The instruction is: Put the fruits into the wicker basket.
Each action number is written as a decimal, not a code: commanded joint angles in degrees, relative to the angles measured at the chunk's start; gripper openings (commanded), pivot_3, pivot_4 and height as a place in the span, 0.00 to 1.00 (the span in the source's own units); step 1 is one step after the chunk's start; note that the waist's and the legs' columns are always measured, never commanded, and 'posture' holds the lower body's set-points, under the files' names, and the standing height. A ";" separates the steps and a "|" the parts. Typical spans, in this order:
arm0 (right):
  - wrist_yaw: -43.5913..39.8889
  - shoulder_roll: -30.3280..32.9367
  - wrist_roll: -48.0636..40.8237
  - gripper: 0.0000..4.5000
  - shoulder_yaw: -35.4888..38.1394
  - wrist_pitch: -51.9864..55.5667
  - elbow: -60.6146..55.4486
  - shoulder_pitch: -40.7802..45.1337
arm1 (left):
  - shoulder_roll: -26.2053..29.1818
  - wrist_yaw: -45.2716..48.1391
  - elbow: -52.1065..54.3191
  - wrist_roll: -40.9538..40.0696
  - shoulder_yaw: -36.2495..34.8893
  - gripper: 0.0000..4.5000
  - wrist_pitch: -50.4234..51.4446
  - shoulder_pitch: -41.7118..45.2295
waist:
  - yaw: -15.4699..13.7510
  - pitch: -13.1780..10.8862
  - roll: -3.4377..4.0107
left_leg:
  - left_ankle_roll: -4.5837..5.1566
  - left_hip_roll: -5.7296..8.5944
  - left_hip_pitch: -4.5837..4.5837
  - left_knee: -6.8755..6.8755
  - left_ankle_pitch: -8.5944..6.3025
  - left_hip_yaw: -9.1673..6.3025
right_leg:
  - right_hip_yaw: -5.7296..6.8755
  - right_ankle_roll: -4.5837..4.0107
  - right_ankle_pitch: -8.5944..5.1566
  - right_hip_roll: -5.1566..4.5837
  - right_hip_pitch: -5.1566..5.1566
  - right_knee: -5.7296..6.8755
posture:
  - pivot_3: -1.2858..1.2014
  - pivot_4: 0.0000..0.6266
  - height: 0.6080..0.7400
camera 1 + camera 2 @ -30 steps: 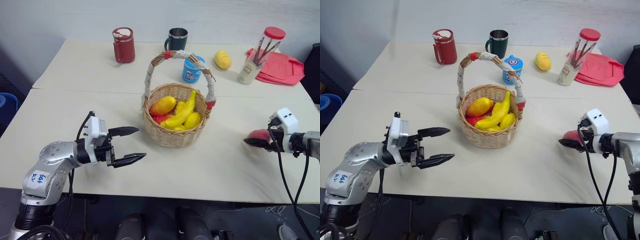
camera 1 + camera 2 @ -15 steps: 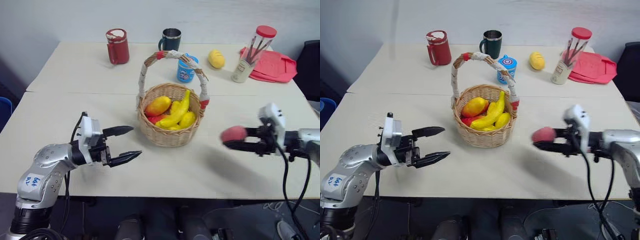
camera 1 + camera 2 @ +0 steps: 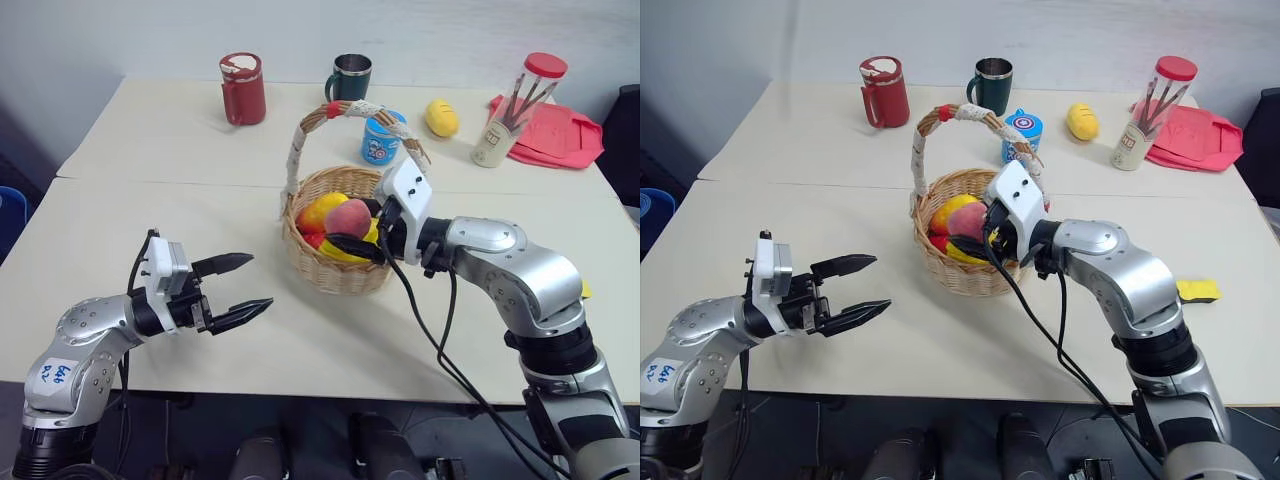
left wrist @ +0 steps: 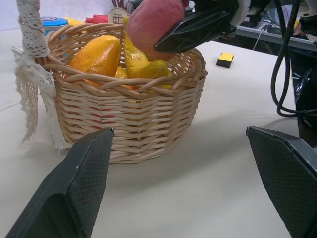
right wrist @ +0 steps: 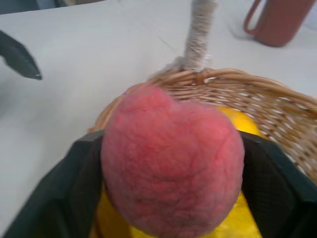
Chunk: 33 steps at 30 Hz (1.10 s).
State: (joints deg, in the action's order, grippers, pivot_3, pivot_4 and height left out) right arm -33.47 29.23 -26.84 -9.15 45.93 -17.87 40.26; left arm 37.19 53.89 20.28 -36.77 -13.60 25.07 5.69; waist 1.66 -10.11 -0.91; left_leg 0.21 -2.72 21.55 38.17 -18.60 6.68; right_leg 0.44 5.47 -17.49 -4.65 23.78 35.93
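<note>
The wicker basket [image 3: 342, 276] stands mid-table with its banded handle [image 3: 298, 152] arched over it. Inside lie a mango [image 3: 322, 210] and a yellow banana [image 4: 136, 62]. My right gripper [image 3: 341, 229] reaches in from the right over the basket's rim, shut on a pink-red peach [image 5: 171, 163] that hangs just above the other fruits. The left gripper [image 3: 259, 282] hovers open and level to the left of the basket, holding nothing. A small yellow fruit [image 3: 443, 118] lies on the table behind the basket.
Along the back stand a red mug [image 3: 243, 90], a dark green mug [image 3: 352, 78] and a blue cup [image 3: 382, 140]. A red-lidded jar [image 3: 520, 110] and a pink cloth [image 3: 560, 135] sit back right. A black-and-yellow block [image 3: 1198, 290] lies at the right.
My right arm swung left and upward from the table's right side, carrying the peach to just over the basket. The left gripper stayed about where it was, open.
</note>
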 commanded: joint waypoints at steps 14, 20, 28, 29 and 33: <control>-22.42 16.85 -17.88 1.00 26.67 -7.29 -4.58 -18.31 | 0.41 -1.82 2.62 -3.23 -2.62 1.00 0.45 0.52 | -0.16 -0.01 -0.02 | 0.20 -0.06 -0.22 0.00 -0.14 -0.10 | 0.15 0.07 0.03 -0.10 -0.20 -0.12 | 0.52 0.24 1.00; -23.80 18.78 -13.36 1.00 26.66 -13.10 4.30 -15.53 | 0.04 -2.59 3.74 -3.56 -2.99 1.00 0.50 -0.23 | 0.33 -0.03 0.01 | 0.08 -0.19 -0.46 -0.06 -0.07 0.01 | 0.02 0.06 0.03 0.04 -0.20 0.01 | 0.52 0.24 1.00; -29.84 13.42 -7.73 1.00 17.05 -19.25 18.64 -2.79 | 0.21 -2.39 2.53 -3.68 -2.58 1.00 0.29 1.07 | 0.23 -0.04 0.02 | -0.18 -0.15 -0.41 -0.03 0.09 0.09 | -0.04 0.06 0.03 0.12 -0.15 0.02 | 0.52 0.24 1.00; -31.59 12.13 -7.54 1.00 14.42 -17.68 20.70 0.01 | 0.11 -2.34 2.40 -3.53 -2.14 1.00 0.24 1.58 | 0.25 -0.04 0.03 | -0.18 -0.16 -0.39 -0.02 0.09 0.11 | -0.06 0.06 0.03 0.11 -0.13 0.02 | 0.52 0.24 1.00; -37.06 9.95 -2.86 1.00 7.67 -18.51 30.46 6.75 | -0.19 -2.43 2.17 -3.39 -1.24 1.00 0.30 2.56 | 0.12 -0.04 0.03 | -0.21 -0.21 -0.34 -0.02 0.10 0.12 | -0.04 0.06 0.03 0.07 -0.07 0.02 | 0.52 0.24 1.00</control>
State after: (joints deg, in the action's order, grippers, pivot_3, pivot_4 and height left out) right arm -68.79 39.49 -31.29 -1.16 28.60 9.43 45.29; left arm 37.05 51.41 21.60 -39.21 -14.53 26.01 7.93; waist 1.78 -10.15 -0.88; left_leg 0.01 -2.93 21.22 38.15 -18.50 6.79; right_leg 0.43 5.53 -17.46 -4.59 23.71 35.94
